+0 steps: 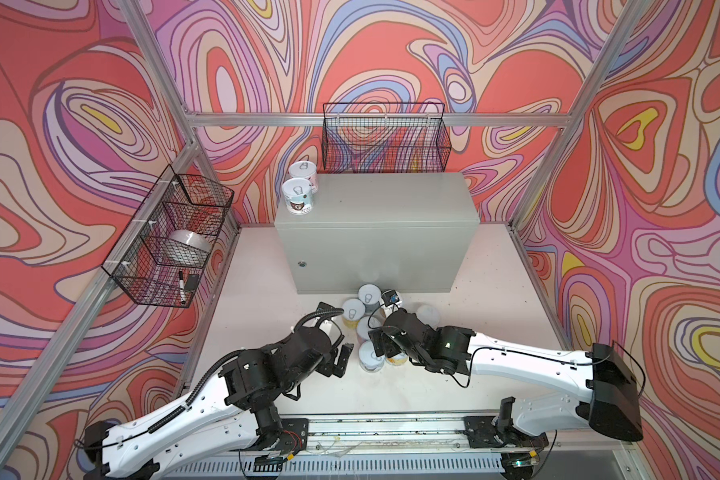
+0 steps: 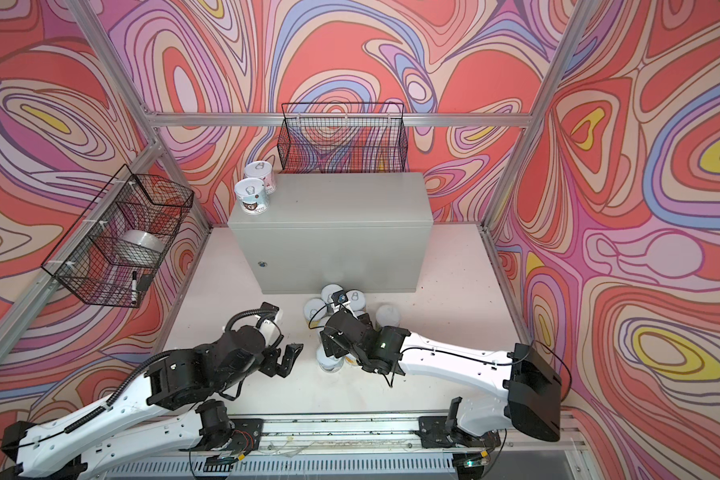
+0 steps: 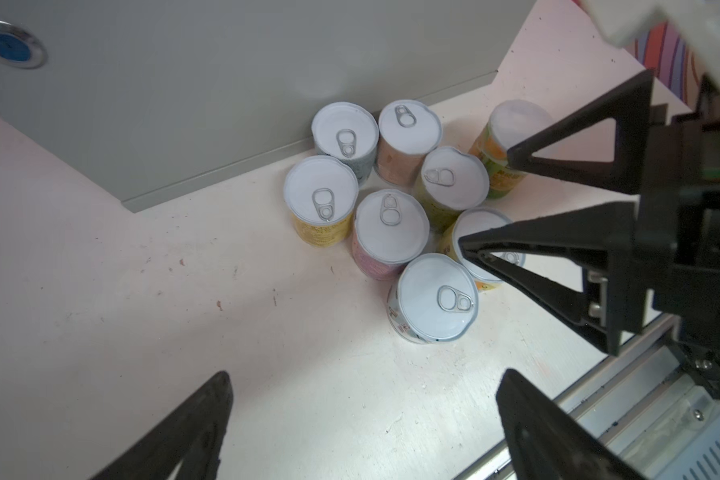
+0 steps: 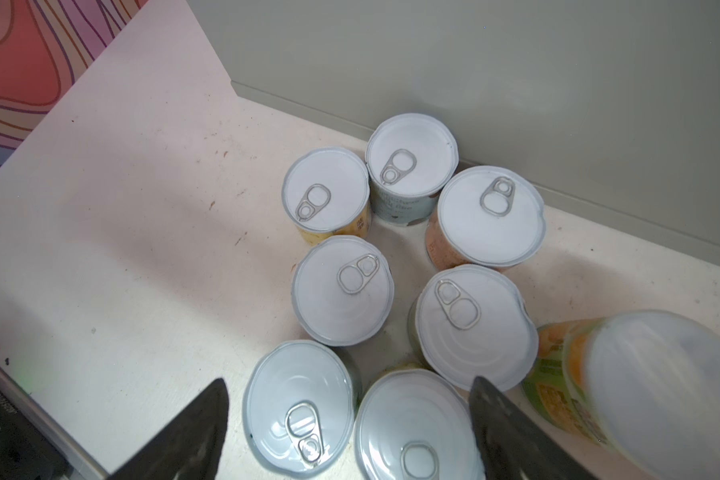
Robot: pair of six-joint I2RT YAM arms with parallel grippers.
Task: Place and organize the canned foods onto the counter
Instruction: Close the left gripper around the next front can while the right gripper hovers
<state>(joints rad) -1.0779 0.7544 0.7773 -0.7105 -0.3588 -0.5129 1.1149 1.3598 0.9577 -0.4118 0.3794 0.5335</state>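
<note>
Swirl-patterned walls [image 1: 59, 124] in red, pink and purple are set round a white desk [image 1: 258, 316], scuffed and spotted. A grey cabinet [image 1: 375, 232] is placed at the back of it, with a round lock [image 1: 302, 263] on the front.

Two cans are stood upright at the left end of the cabinet top: a white-label can [image 1: 298, 198] at the front edge and a pink-label can [image 1: 304, 171] just behind it.

Eight more cans [image 3: 391, 226] are packed tight on the desk against the cabinet front, all upright. Seven are fitted with silver pull-tab lids. One green-orange can [image 3: 512, 124] is capped plain and stands at the group's edge. Yellow, pink, grey-blue and green labels are seen; the print is too small to be read.

The left hand [image 3: 364, 376] is held released beside the group, with nothing in it. The right hand [image 4: 348, 382] is spread wide above the nearest cans, with nothing gripped.

A tape roll [image 1: 186, 245] and a marker [image 1: 181, 286] are kept in the left-wall wire basket [image 1: 142, 282]. A second basket [image 1: 385, 137] is hung behind the cabinet.
</note>
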